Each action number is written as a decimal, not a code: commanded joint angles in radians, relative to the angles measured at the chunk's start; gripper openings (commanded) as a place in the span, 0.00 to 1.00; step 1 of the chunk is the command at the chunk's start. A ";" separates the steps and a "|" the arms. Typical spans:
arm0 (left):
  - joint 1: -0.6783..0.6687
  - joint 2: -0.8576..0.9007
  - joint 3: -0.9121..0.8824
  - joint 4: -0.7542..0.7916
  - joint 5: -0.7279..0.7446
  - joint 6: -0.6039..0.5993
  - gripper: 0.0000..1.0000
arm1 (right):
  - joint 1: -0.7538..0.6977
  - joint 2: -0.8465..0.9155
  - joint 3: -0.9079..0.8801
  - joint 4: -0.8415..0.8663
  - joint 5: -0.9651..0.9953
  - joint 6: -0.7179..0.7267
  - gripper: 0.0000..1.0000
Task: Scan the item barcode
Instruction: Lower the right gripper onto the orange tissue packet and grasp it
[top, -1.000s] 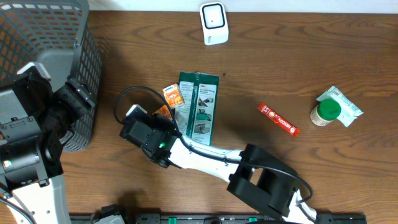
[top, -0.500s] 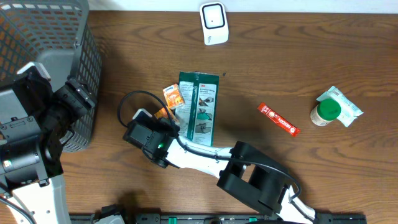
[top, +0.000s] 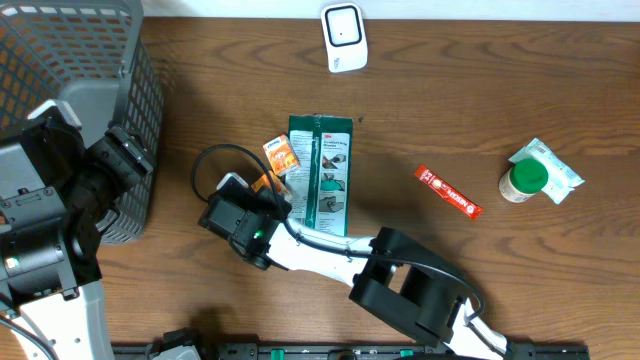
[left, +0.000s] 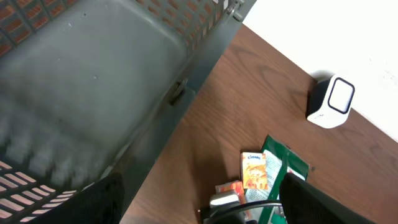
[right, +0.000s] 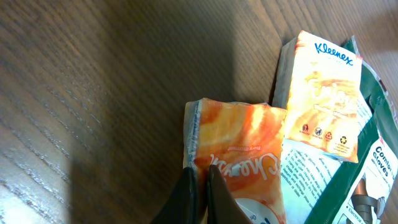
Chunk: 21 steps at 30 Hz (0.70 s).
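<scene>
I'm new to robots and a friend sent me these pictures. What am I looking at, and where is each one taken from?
These are two robot arms at a wooden table. One picture looks down from above. The other two come from small cameras on each arm's wrist. On the table lie a white scanner, a green package, a Kleenex pack, an orange packet, a red stick and a green-lidded jar. A wire basket stands at the left. The right tool is shut and appears to pinch the orange packet's edge. The left tool is open and empty, near the basket.
</scene>
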 joint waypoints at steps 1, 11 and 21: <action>0.003 0.003 0.022 -0.003 -0.009 0.021 0.80 | 0.001 -0.092 0.029 -0.008 -0.032 0.017 0.01; 0.003 0.003 0.022 -0.003 -0.009 0.021 0.80 | -0.097 -0.455 0.041 -0.101 -0.501 0.006 0.01; 0.003 0.003 0.022 -0.003 -0.009 0.021 0.80 | -0.160 -0.484 0.040 -0.219 -0.554 0.017 0.43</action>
